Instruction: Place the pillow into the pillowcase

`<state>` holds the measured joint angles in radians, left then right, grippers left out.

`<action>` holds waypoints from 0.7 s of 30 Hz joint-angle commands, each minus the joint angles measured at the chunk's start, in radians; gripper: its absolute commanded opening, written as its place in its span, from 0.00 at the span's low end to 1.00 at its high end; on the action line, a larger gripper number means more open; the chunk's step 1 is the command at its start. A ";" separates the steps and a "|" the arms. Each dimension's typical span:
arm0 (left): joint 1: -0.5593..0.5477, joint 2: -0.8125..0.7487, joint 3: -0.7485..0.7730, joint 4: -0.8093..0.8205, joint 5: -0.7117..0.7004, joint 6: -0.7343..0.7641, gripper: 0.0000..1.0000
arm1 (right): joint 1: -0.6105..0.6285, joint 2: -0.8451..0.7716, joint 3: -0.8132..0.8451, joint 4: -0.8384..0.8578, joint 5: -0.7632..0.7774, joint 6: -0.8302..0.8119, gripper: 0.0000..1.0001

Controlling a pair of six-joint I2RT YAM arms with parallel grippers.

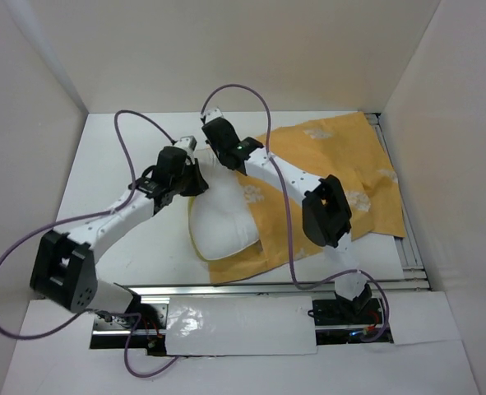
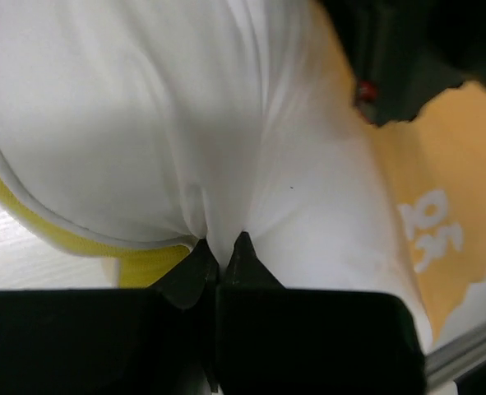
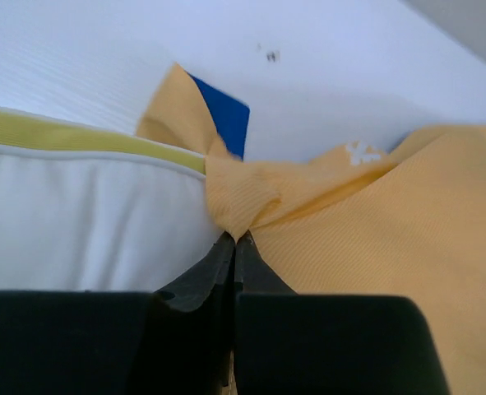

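Pinching with the left tool [image 2: 219, 247], jaws closed tight on a puckered fold of the pillow [image 2: 144, 123], white cover creased toward the tips. Clamping with the right tool [image 3: 236, 239], jaws likewise closed, on a bunched twist of the pillowcase [image 3: 374, 214] hem, just beside the pillow's yellow edge, with a flap turned back to show blue inside.

Find the pillow around the middle of the worktop [image 1: 119, 164], nearer its near edge, resting on the left part of the pillowcase, with the mustard cloth spreading away toward the far right corner.

Judging by the two grips: opening the mouth and feeding the pillow's far end in.

Raise the hem only enough to open a gap above the pillow's edge. Lifting higher probably drags the whole sleeve. Cannot tell from the wrist view whether one layer or both sit in that twist. Catching both would likely seal the mouth, so check for a gap before pushing.

Slide the pillow low along the worktop toward the right edge, corner first, under the lifted hem. Go slowly, since a thin pinch of cover on a plump cushion seems apt to slip or merely stretch the cloth.

Mind both wrists, close together by the pillow's far end, and pull them apart, not across each other.
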<state>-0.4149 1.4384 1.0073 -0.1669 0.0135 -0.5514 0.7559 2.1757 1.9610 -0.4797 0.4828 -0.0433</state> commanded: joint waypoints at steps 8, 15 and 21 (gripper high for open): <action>-0.111 -0.338 -0.005 0.262 -0.044 0.116 0.00 | 0.222 -0.333 0.013 0.124 -0.121 -0.090 0.00; -0.212 -0.302 -0.079 0.432 -0.208 0.051 0.00 | 0.353 -0.335 0.149 0.007 -0.064 -0.066 0.00; -0.249 -0.216 -0.119 0.579 -0.302 -0.014 0.00 | 0.365 -0.344 0.161 -0.003 -0.101 -0.007 0.00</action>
<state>-0.6209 1.1442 0.9047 0.2180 -0.2787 -0.5491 1.0039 1.8565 2.0312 -0.5922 0.5690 -0.1253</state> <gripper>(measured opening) 0.057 0.010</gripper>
